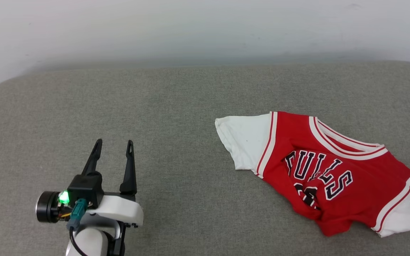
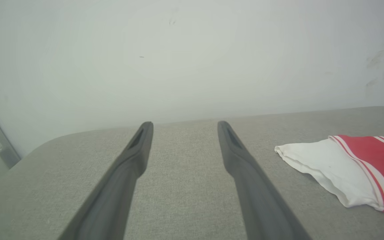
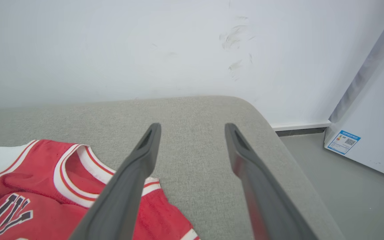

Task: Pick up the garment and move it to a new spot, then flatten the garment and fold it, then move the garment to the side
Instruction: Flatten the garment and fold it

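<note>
The jersey (image 1: 333, 177) lies crumpled, well right of the wide-open left end effector (image 1: 114, 142). The right end effector (image 3: 192, 126), also wide, is near its collar.

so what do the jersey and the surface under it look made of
Jersey: soft matte knit cloth, likely; it rumples and creases. Surface: grey woven upholstery over padding, it seems; visible weave, rounded corners.

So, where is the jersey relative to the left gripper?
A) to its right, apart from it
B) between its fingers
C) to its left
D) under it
A: the jersey lies well to the right of the open left gripper, touching neither finger.
</note>
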